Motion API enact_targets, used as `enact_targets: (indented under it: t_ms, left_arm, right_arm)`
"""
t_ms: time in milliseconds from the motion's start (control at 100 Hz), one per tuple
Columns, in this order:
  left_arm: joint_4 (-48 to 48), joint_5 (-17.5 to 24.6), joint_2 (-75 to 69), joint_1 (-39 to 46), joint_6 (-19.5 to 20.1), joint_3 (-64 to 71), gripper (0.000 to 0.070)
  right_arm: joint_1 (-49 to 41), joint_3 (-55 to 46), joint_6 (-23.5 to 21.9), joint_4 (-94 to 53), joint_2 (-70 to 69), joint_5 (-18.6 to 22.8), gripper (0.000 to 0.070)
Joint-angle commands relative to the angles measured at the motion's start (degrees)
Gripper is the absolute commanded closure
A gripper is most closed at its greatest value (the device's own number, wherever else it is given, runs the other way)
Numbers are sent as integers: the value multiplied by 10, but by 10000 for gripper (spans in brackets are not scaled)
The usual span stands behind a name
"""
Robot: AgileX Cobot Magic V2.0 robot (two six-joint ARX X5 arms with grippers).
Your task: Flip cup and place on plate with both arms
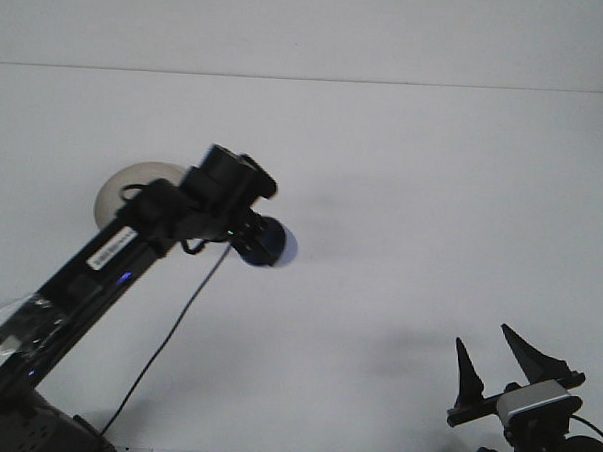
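Note:
A dark blue cup [271, 242] hangs in the air, tilted a little with its pale side showing at the right. My left gripper [249, 236] is shut on it, at the end of the black arm that rises from the lower left. The beige plate [123, 182] lies on the white table behind the arm, which hides its right part. The cup is to the right of the plate and above table level. My right gripper [489, 359] stands open at the bottom right, its two black fingers pointing up, with nothing between them.
The white table [433, 192] runs back to a pale wall. A black cable [172, 330] hangs from the left wrist down toward the front edge. The left arm's shadow falls across the table's middle.

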State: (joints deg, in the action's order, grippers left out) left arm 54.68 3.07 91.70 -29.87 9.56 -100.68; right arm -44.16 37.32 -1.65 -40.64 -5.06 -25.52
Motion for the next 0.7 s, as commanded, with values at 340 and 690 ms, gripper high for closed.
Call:
enact_targets:
  t_ms: [340,690]
  left_arm:
    - [21,-36,45,265,-12,-46,693]
    - [-20,-47,142,327,-12,-46,693]
  right_arm:
    - [-5,2,-16,3,-2,0,230]
    - [-5,2,-17,3,-2,0,230]
